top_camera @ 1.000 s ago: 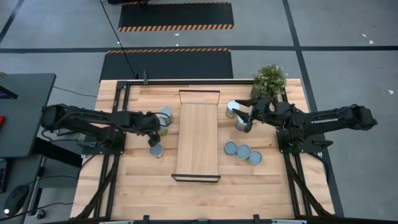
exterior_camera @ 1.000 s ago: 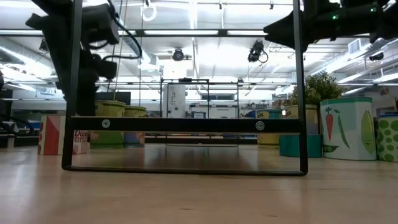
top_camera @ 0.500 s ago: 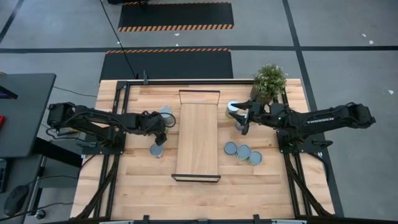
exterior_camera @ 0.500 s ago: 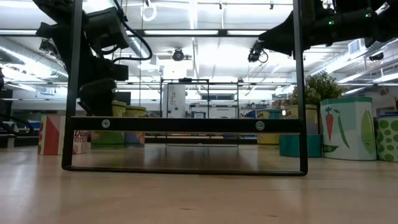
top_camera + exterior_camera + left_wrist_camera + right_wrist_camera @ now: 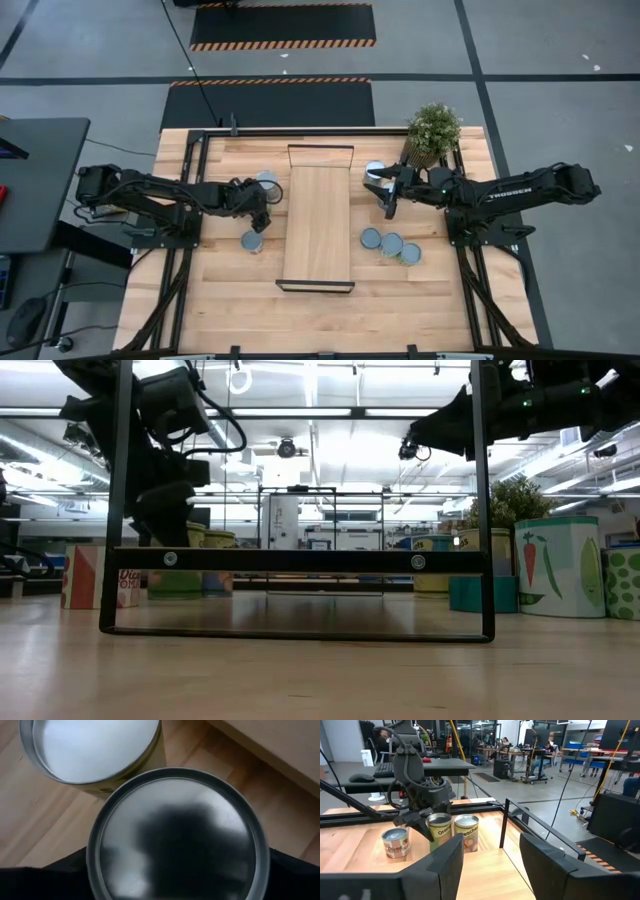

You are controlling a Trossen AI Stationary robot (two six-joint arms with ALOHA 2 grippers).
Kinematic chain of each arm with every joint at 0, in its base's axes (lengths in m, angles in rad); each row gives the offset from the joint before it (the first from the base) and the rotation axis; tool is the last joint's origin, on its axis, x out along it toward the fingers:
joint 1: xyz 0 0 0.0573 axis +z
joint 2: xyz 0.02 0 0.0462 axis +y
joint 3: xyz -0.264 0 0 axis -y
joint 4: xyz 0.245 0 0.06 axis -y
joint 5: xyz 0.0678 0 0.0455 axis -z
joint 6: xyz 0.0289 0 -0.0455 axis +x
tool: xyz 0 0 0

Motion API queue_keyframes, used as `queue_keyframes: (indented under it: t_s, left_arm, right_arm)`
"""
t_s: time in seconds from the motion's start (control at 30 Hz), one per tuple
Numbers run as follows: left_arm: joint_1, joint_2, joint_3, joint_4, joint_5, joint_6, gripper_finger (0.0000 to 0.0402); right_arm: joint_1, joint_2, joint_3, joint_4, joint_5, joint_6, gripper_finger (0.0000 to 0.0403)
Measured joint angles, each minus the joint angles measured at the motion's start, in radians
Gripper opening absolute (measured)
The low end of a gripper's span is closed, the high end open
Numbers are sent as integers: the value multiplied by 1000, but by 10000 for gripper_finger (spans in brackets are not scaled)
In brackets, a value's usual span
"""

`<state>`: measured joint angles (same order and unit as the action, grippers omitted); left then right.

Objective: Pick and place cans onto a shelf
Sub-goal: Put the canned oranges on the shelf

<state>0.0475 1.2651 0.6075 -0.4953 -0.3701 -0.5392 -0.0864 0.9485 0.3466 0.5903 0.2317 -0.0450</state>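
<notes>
The shelf (image 5: 318,225) lies down the table's middle, and its black end frame (image 5: 300,560) stands close in the low view. My left gripper (image 5: 258,206) points down over a silver-topped can (image 5: 177,835) just left of the shelf and is shut on it. A second can (image 5: 267,181) stands right behind it and a third (image 5: 251,241) nearer the front. My right gripper (image 5: 388,194) hangs open and empty above the table, right of the shelf, beside a can (image 5: 374,171). Three more cans (image 5: 391,245) stand in a row nearer the front. My left gripper holds the can by its upper side wall just under the rim (image 5: 95,870), one finger (image 5: 45,882) on each side. It comes from above, pointing down. The can stays upright and level with the can next to it (image 5: 466,833); its base is hidden.
A potted plant (image 5: 433,128) stands at the far right corner, behind my right arm. The shelf's far end frame (image 5: 506,822) rises ahead of my right gripper. Bare tabletop lies toward the near edge (image 5: 320,320).
My left gripper has moved toward the shelf, over the can that stood beside it, and is still moving slowly. My right gripper has moved a little toward the shelf, staying high.
</notes>
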Motion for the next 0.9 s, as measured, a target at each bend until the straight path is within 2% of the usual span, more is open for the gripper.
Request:
queue_keyframes:
  t_s: [0.2, 0.37, 0.57, 0.7, 0.9]
  left_arm:
    - [0, -6, 7, -6, 72, -4, 320]
    - [-32, -4, 97, -119, 171, 1, 330]
    - [-59, -2, 232, -138, 170, 14, 325]
    - [-48, 30, 314, -140, 159, 80, 327]
    - [12, 190, 467, -136, 156, 221, 328]
  right_arm:
    - [0, 0, 0, 0, 0, -3, 201]
    - [0, 0, 0, 0, -2, -30, 201]
    - [0, 0, 0, 0, -3, -47, 201]
    - [0, 0, 0, 0, -28, -79, 201]
    - [0, -1, 0, -5, -103, -136, 201]
